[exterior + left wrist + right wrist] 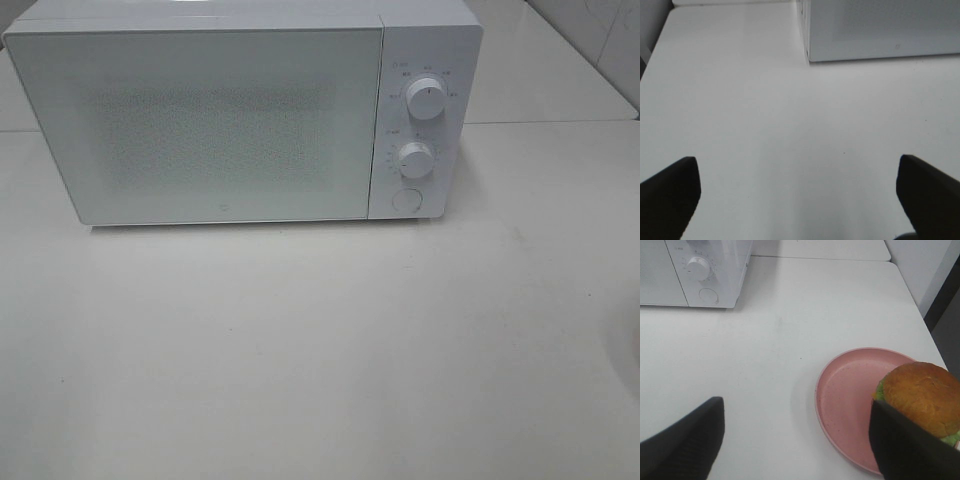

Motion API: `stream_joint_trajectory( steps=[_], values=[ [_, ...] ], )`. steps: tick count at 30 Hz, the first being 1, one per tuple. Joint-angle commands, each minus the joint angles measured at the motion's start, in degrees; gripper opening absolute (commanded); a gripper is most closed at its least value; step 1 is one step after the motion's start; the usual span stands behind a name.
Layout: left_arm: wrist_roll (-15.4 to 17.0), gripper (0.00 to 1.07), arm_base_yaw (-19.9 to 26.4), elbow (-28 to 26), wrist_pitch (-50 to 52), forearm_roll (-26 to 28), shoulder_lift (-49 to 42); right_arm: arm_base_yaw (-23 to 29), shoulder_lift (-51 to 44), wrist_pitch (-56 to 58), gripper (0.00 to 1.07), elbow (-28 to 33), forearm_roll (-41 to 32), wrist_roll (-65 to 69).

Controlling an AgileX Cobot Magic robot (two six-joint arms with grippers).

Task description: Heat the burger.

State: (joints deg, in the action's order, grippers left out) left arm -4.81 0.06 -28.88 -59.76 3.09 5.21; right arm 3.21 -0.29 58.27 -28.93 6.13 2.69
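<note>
The burger [922, 395], with a golden-brown bun and green lettuce at its edge, sits on the right side of a pink plate [847, 390] in the right wrist view. My right gripper [797, 432] is open above the table. One dark finger [910, 450] covers the burger's near part and the plate's edge, and nothing is between the jaws. My left gripper [797, 180] is open and empty over bare white table. The white microwave [240, 110] stands at the back with its door shut. Neither gripper nor the burger shows in the exterior high view.
The microwave has two round knobs [426, 100] and a round button [406, 198] on its right panel; the panel also shows in the right wrist view [699, 268]. The microwave's lower corner shows in the left wrist view [880, 30]. The table's right edge [920, 315] runs close past the plate.
</note>
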Motion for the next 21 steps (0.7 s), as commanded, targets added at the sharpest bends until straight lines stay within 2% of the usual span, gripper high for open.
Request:
stream_joint_trajectory(
  steps=[1,4,21],
  values=[
    [0.57,1.0,0.23,0.23,0.29,0.8,-4.01,-0.4,-1.43,-0.57,0.76,0.11,0.06,-0.46],
    [0.57,1.0,0.23,0.23,0.34,0.8,-7.28,-0.4,-1.43,-0.57,0.76,0.11,0.06,-0.46],
    [0.57,1.0,0.23,0.34,0.29,0.92,-6.99,-0.4,-1.26,-0.57,0.76,0.11,0.06,-0.46]
  ],
)
